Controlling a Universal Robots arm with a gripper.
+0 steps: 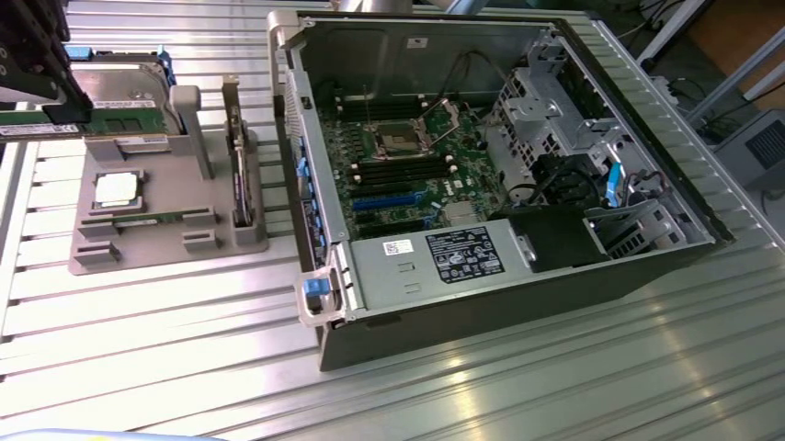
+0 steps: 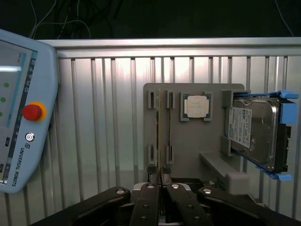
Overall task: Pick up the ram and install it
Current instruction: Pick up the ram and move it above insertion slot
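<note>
My gripper hangs high at the exterior view's far left, above the grey parts fixture. It is shut on the ram, a long green stick held level under the fingers. In the wrist view the ram shows edge-on as a thin line running out from the gripper, lined up over the fixture's slotted holders. Another green stick lies in the fixture. The open computer case lies to the exterior view's right, with the motherboard's dark memory slots exposed.
The fixture also carries a square silver processor, a hard drive in a blue caddy and an upright dark card. A power supply fills the case's near end. A teach pendant lies on the ribbed metal table.
</note>
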